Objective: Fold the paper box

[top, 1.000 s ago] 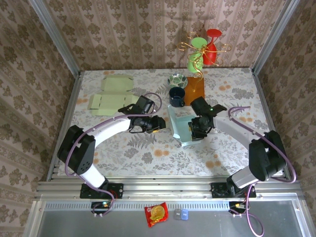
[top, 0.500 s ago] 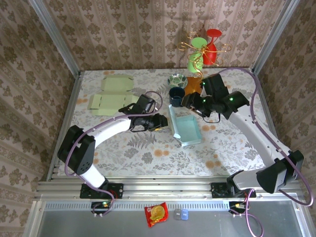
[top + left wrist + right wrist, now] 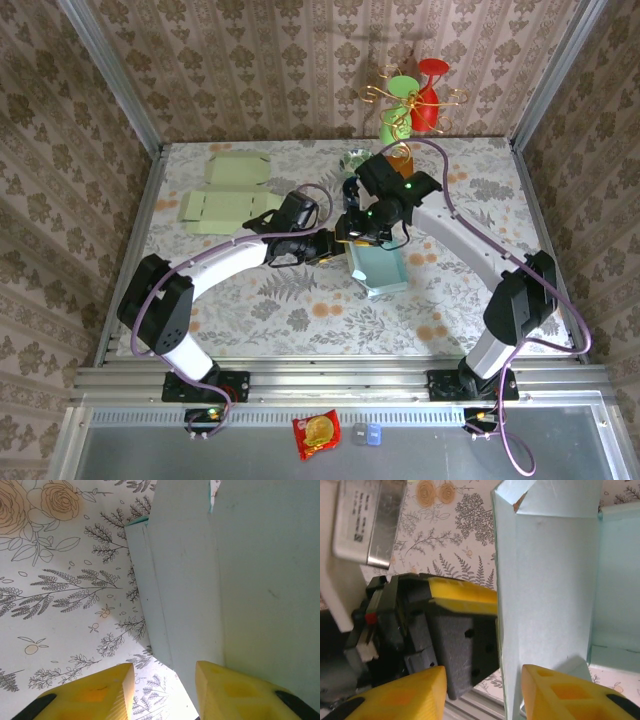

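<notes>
Right tool [image 3: 482, 692] astride box [image 3: 550, 580]; label [image 3: 362, 517] illegible

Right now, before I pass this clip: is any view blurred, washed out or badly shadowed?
Top external view: sharp and evenly lit, with only soft shadows on the tablecloth. Left wrist view: the pale paper box reads bright and nearly featureless, and the left hand's yellow fingers look slightly soft up close. Right wrist view: the tablecloth print is crisp, and the right hand's fingers are slightly blurred.

Pale teal paper box [image 3: 385, 268], part-folded, open-topped.
</notes>
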Robot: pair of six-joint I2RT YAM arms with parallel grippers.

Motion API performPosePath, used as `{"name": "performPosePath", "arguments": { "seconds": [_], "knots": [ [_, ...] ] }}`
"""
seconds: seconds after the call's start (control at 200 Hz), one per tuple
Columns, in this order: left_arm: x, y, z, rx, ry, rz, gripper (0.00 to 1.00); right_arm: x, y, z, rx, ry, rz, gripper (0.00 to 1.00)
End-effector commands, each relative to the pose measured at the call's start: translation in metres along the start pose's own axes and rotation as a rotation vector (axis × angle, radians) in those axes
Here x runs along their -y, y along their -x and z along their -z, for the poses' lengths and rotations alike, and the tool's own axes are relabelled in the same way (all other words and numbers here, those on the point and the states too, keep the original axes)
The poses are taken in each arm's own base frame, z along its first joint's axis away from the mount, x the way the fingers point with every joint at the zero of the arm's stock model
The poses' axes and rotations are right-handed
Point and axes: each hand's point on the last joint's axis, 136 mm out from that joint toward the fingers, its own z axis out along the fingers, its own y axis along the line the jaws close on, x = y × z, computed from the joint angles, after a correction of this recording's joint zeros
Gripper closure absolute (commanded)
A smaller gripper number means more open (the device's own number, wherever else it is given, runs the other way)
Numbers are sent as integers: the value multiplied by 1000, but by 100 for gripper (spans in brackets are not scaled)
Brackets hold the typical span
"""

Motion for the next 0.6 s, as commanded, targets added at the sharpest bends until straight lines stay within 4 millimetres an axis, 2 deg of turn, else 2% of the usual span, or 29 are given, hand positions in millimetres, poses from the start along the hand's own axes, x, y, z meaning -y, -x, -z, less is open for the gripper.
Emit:
{"name": "performPosePath", "arguments": {
  "seconds": [0.0,0.065,0.27,0.395,0.48,0.595],
  "knots": [
    [7,1,2,14,-19,-5,63,1,2,-3,-19,-22,8,60],
    [6,1,2,14,-17,-5,63,4,3,-7,-25,-35,-2,65],
    [4,-1,4,14,-5,-7,63,13,5,-19,-23,-66,-25,70],
    [2,-2,4,11,4,-9,64,12,11,-24,-4,-55,-54,76],
    [2,-2,5,11,10,-14,64,10,16,-26,18,-40,-79,81],
    [3,-1,10,22,24,-28,63,10,22,-24,59,-37,-127,93]
  ]
}}
